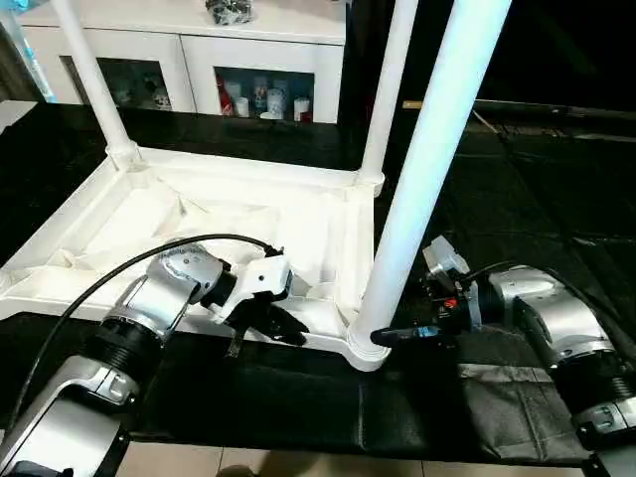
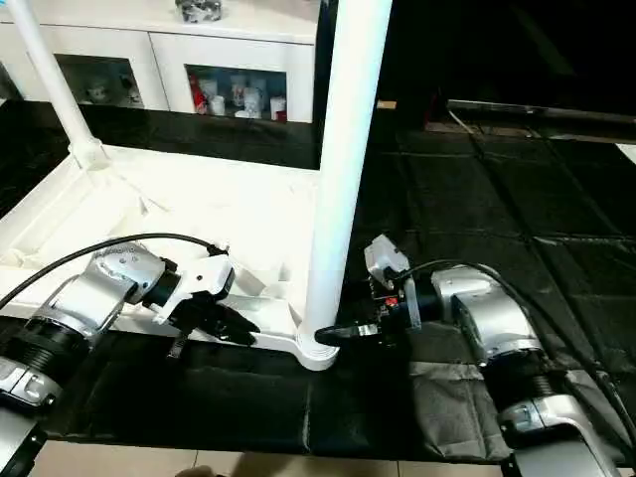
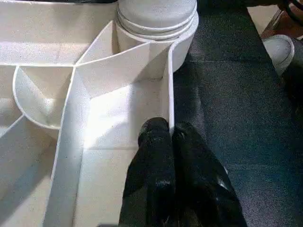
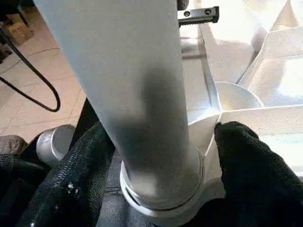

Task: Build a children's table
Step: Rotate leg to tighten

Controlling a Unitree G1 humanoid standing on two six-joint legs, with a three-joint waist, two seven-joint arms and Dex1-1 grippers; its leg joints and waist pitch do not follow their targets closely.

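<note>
The top [image 1: 248,224] lies underside-up; the closed left gripper [image 1: 260,328] presses its near rim beside the corner socket, steadying it, while the right gripper [image 4: 156,156] straddles the leg [image 1: 422,169] base, fingers spread.

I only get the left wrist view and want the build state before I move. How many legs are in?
Observer: Three stand in the upturned top: the near right leg, the far left leg and the far right leg.
Operator: Where is the right gripper?
Observer: The right gripper is at the base of the near right leg, with its fingers spread on either side of it.
Operator: Anything beyond the table?
Observer: A white cabinet with glass doors stands past the far edge.
</note>
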